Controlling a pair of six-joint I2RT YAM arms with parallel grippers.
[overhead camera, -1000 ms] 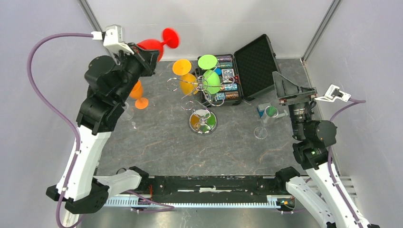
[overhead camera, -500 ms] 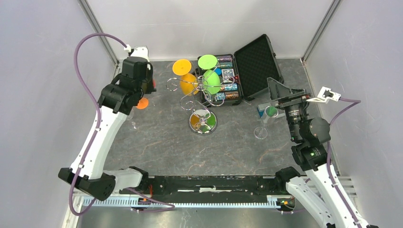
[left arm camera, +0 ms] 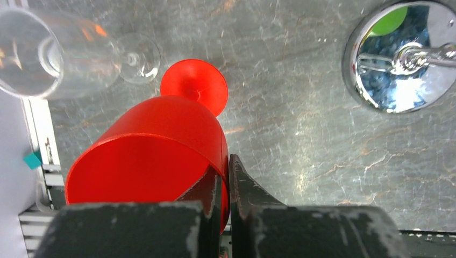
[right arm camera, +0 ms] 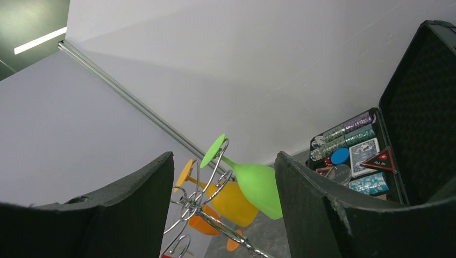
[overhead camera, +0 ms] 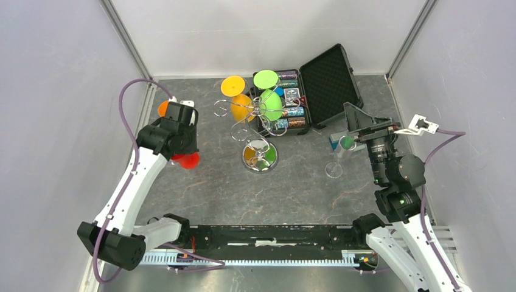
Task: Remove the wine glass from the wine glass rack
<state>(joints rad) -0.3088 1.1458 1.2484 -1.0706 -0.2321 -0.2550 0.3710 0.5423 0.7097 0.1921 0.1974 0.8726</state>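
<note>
Red wine glass (left arm camera: 156, 140), upright, foot toward the table (overhead camera: 213, 188), well left of the wine glass rack (overhead camera: 260, 155), its bowl wall pinched by the left gripper (left arm camera: 226, 161); right gripper (right arm camera: 223, 156) fingers spread, empty.

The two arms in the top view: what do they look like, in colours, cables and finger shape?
Both the left arm and the right arm have white lower links and black joints and upper links. A purple cable runs to each wrist. The left gripper has black fingers, scuffed grey; the right gripper has broad black wedge fingers.
</note>
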